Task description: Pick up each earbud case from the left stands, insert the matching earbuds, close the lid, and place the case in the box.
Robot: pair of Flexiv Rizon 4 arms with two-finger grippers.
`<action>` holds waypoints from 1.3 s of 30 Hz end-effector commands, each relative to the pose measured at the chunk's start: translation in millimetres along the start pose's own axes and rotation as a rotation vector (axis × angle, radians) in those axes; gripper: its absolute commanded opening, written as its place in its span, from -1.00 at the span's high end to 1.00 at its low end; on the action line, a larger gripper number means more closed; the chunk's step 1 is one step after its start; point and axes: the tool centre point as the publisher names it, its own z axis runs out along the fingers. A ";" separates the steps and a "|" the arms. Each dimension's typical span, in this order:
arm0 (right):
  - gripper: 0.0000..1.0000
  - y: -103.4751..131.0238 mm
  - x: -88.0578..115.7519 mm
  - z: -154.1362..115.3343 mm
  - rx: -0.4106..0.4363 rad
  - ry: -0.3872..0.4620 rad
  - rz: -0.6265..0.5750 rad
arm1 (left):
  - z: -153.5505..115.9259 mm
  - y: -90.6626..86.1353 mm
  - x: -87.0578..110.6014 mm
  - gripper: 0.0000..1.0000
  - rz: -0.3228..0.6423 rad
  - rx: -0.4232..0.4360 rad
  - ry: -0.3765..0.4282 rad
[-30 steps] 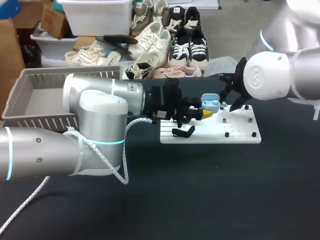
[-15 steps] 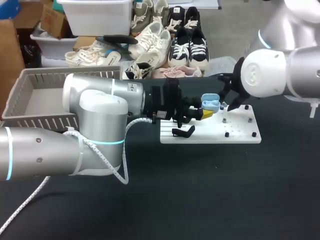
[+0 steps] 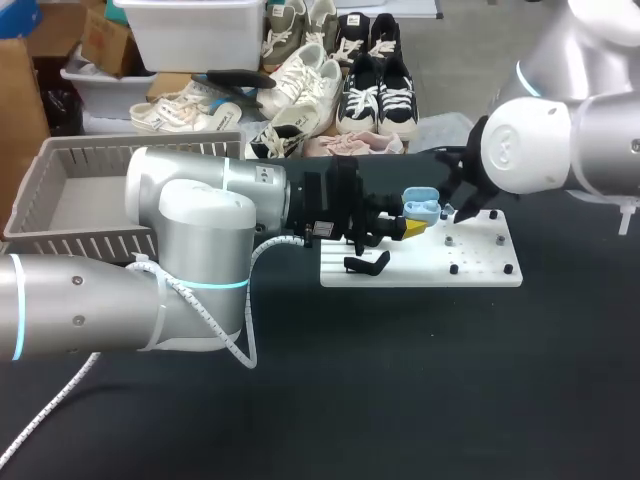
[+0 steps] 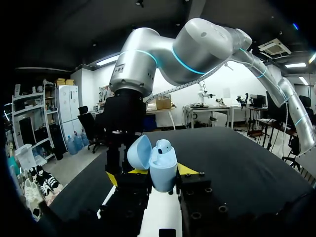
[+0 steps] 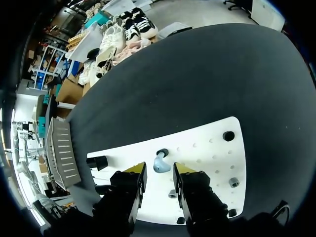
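Observation:
My left gripper is shut on a light blue earbud case, held upright over the middle of the white board. In the left wrist view the case sits between the yellow tips of that gripper, its lid swung open and one earbud seated inside. My right gripper hangs just right of the case, over the board. The right wrist view shows it open, its tips either side of a blue earbud lying on the board, with narrow gaps showing.
A grey slatted basket stands at the back left, also seen as the basket beyond the board's end. A black stand and small pegs sit on the board. Dark tabletop lies in front.
The right arm has shifted slightly left and its fingers have drawn closer together around the earbud. The left arm and the case have not moved.

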 end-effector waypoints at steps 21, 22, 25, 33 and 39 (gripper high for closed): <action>1.00 -1.6 -2.3 -1.2 0.012 0.010 0.016 | -0.1 -0.4 0.7 1.00 0.001 -0.002 -0.003; 1.00 -1.2 -2.0 -2.6 0.014 0.008 0.017 | -0.1 -0.4 0.7 1.00 0.001 -0.002 -0.003; 1.00 0.4 0.2 -8.2 0.022 0.003 0.018 | -0.1 -0.4 0.7 1.00 0.001 -0.002 -0.003; 1.00 -3.5 11.8 -33.4 0.021 -0.042 0.032 | -0.1 -0.4 0.7 1.00 0.001 -0.002 -0.003; 1.00 -10.6 20.3 -60.5 0.009 -0.067 0.029 | -0.1 -0.4 0.7 1.00 0.001 -0.002 -0.003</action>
